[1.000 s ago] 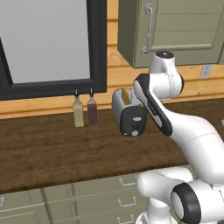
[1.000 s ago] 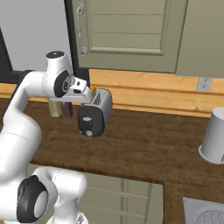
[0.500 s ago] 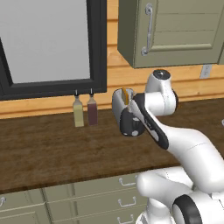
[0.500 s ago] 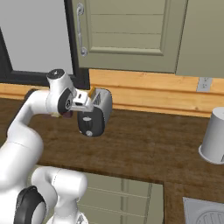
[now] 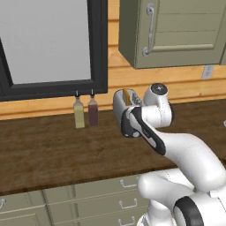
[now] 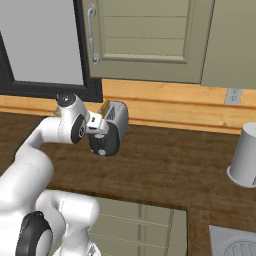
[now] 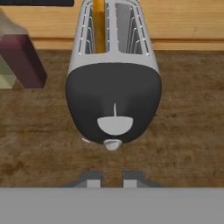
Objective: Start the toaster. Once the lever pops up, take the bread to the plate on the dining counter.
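Note:
The silver-grey toaster (image 7: 113, 65) stands on the wooden worktop with its black end panel facing my hand. The pale lever (image 7: 114, 125) sits low on that panel, under a thin slot. The bread (image 7: 99, 24) stands on edge in the left slot, its tan crust showing above the top. My gripper (image 7: 112, 180) hovers just in front of the panel, a little above the lever, fingertips close together with nothing between them. From the base views the toaster (image 5: 120, 105) (image 6: 117, 118) is partly covered by my forearm and hand, and the bread (image 6: 105, 107) pokes out of the top.
Two bottles, one pale (image 5: 78, 113) and one dark (image 5: 93, 110), stand left of the toaster against the wall. A grey canister (image 6: 245, 156) stands far right, with a sink corner (image 6: 234, 244) in front of it. A wall cabinet (image 5: 176, 31) hangs overhead.
My hand has swung down from above the toaster to face its black end panel. The fingers have drawn together from wide open. The toaster and bread have not moved.

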Controlling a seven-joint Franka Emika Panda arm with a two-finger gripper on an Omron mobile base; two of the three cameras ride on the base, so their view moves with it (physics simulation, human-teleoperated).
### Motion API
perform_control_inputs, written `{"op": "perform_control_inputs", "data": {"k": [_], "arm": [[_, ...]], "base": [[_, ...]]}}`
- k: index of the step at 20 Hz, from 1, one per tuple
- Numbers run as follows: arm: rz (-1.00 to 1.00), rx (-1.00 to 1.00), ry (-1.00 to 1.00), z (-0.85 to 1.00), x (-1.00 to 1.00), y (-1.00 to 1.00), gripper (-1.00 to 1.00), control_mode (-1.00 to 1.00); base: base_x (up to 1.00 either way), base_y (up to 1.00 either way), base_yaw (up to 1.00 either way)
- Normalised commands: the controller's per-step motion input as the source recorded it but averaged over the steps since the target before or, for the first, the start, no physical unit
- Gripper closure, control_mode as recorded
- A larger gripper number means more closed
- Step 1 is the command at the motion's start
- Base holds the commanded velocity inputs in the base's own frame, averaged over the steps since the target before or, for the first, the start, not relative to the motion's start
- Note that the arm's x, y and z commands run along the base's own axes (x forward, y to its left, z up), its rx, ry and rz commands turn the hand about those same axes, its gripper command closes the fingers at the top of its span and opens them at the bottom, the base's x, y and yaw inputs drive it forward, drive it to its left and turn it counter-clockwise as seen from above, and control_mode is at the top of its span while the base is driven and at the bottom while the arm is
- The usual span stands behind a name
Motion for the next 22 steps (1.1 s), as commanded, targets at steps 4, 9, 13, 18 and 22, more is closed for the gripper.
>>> {"op": "perform_control_inputs", "data": {"k": [4, 9, 13, 18, 22], "arm": [[0.00, 0.00, 0.00, -0.06, 0.35, -0.04, 1.00, -1.00], [0.00, 0.00, 0.00, -0.11, 0.37, -0.01, 1.00, -1.00], [0.00, 0.00, 0.00, -0.18, 0.30, 0.00, 1.00, -1.00], [0.00, 0.00, 0.00, -0.17, 0.26, -0.04, 1.00, -1.00], [0.00, 0.00, 0.00, -0.32, 0.10, -0.07, 1.00, -1.00]], "base": [[0.00, 0.00, 0.00], [0.00, 0.00, 0.00], [0.00, 0.00, 0.00], [0.00, 0.00, 0.00], [0.00, 0.00, 0.00]]}}
